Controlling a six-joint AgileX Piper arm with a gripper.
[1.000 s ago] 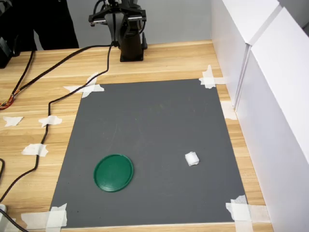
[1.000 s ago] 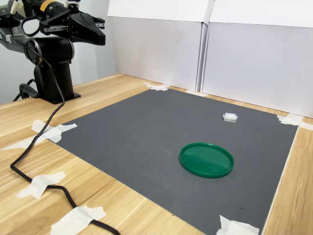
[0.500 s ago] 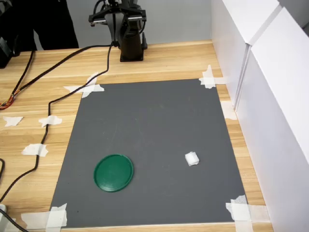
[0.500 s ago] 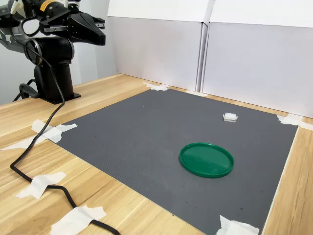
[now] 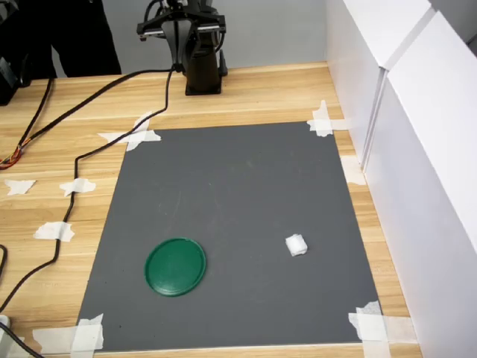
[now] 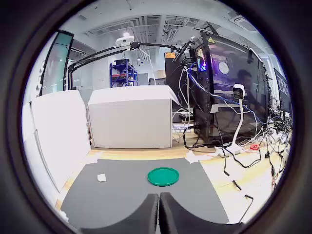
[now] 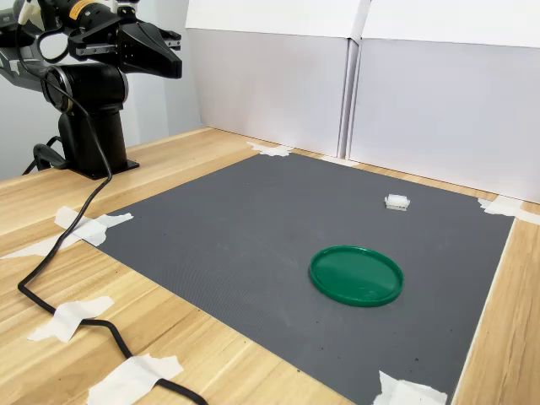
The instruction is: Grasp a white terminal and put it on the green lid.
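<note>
**Bench stock: lid and terminal lying on mat, arm folded at far edge**

Nearest in the first exterior view, the green lid [image 5: 175, 266] is lying flat on the grey mat [image 5: 231, 194]: a smooth, round, dark-green plastic disc with a slightly raised rim. From the lid, the white terminal [image 5: 296, 245] is sitting at about 3 o'clock, well apart from it, resting on the mat. It is a tiny, blocky white plastic piece with rounded edges; in the second exterior view [image 7: 396, 202] its long axis is running roughly left to right. Which end is facing where cannot be told.

The mat is showing a fine matte texture, and its corners are being held to the pale wooden table [image 5: 74, 112] by torn white tape scraps [image 5: 134, 136]. A black cable [image 5: 82, 153] is trailing along the table's side.

Farthest, the arm is standing folded on its black base [image 5: 203, 71]. The gripper [image 6: 159, 209] is pointing over the mat, its jaws pressed together on nothing.

Nothing is differing from the frames of a second ago: lid, terminal and arm are keeping their places.
</note>
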